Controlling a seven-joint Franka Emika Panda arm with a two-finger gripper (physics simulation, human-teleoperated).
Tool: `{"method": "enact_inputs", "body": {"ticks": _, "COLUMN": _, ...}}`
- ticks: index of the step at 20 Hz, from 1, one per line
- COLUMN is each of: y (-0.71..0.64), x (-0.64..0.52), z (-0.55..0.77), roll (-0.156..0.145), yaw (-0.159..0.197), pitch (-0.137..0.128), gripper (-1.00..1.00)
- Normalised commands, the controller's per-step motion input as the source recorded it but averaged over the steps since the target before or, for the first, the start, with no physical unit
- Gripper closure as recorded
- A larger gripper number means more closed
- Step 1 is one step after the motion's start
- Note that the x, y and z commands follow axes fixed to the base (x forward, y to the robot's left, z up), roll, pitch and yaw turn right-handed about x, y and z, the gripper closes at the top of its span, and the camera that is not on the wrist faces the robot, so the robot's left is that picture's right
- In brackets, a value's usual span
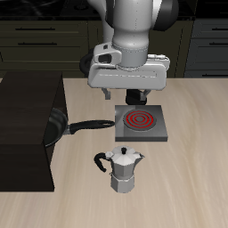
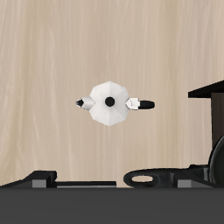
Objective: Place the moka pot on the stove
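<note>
The silver moka pot [image 1: 125, 169] stands upright on the wooden table near the front edge, with a black side handle and a knobbed lid. The wrist view shows it from above [image 2: 109, 102], free on the table. The grey stove [image 1: 141, 123] with red coil rings lies behind the pot, with nothing on it. My gripper [image 1: 135, 97] hangs in the air above the stove's back edge, well above and behind the pot. In the wrist view my gripper [image 2: 114, 184] has its dark fingertips [image 2: 37, 180] spread wide, holding nothing.
A black frying pan [image 1: 57, 126] sits beside the stove, half inside a dark open-sided box, its long handle [image 1: 91, 126] pointing toward the stove. The handle's ring end shows in the wrist view [image 2: 141, 179].
</note>
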Motion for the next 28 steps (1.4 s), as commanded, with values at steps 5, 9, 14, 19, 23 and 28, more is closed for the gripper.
{"method": "enact_inputs", "body": {"ticks": 5, "y": 0.04, "x": 0.16, "z": -0.11, "roll": 0.002, "yaw": -0.034, "pitch": 0.011, "gripper": -1.00}}
{"method": "enact_inputs", "body": {"ticks": 9, "y": 0.12, "x": 0.08, "z": -0.08, "roll": 0.025, "yaw": 0.012, "pitch": -0.014, "gripper": -1.00}}
{"method": "enact_inputs", "body": {"ticks": 14, "y": -0.01, "x": 0.15, "z": -0.09, "roll": -0.013, "yaw": 0.006, "pitch": 0.004, "gripper": -1.00}}
{"method": "enact_inputs", "body": {"ticks": 19, "y": -0.01, "x": 0.09, "z": -0.06, "roll": -0.003, "yaw": -0.006, "pitch": 0.003, "gripper": -1.00}}
{"method": "enact_inputs", "body": {"ticks": 23, "y": 0.01, "x": 0.10, "z": -0.08, "roll": -0.003, "yaw": 0.002, "pitch": 0.005, "gripper": -1.00}}
{"method": "enact_inputs", "body": {"ticks": 28, "y": 0.02, "x": 0.08, "z": -0.07, "roll": -0.002, "yaw": -0.009, "pitch": 0.005, "gripper": -1.00}}
